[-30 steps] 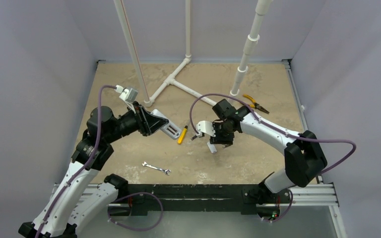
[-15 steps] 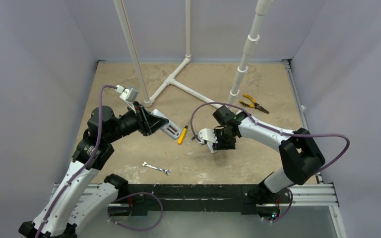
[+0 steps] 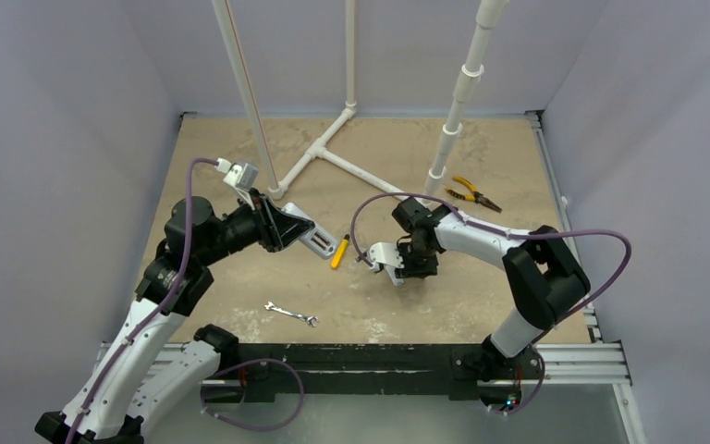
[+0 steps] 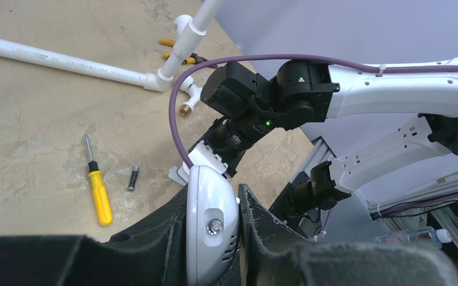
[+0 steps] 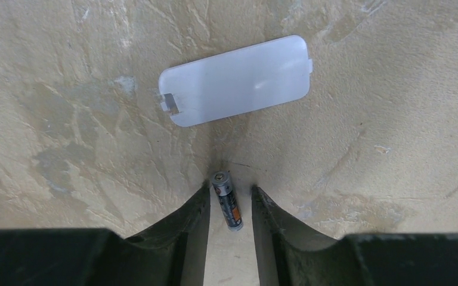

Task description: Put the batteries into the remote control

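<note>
At table [image 3: 240, 166] centre, straddled a battery [image 5: 229, 210] with right gripper [image 5: 229, 189], jaws apart, battery cover [image 5: 235, 80] just beside; clenched remote control [image 4: 210, 205] in left gripper [image 4: 213, 193], screwdriver [image 4: 99, 192] between the two.

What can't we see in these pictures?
- Remote control buttons and battery slot: left wrist view, the left gripper covers all but one end.
- Battery under the right gripper: top view, the gripper hides it.
- Battery's writing: right wrist view, too small to read.
</note>
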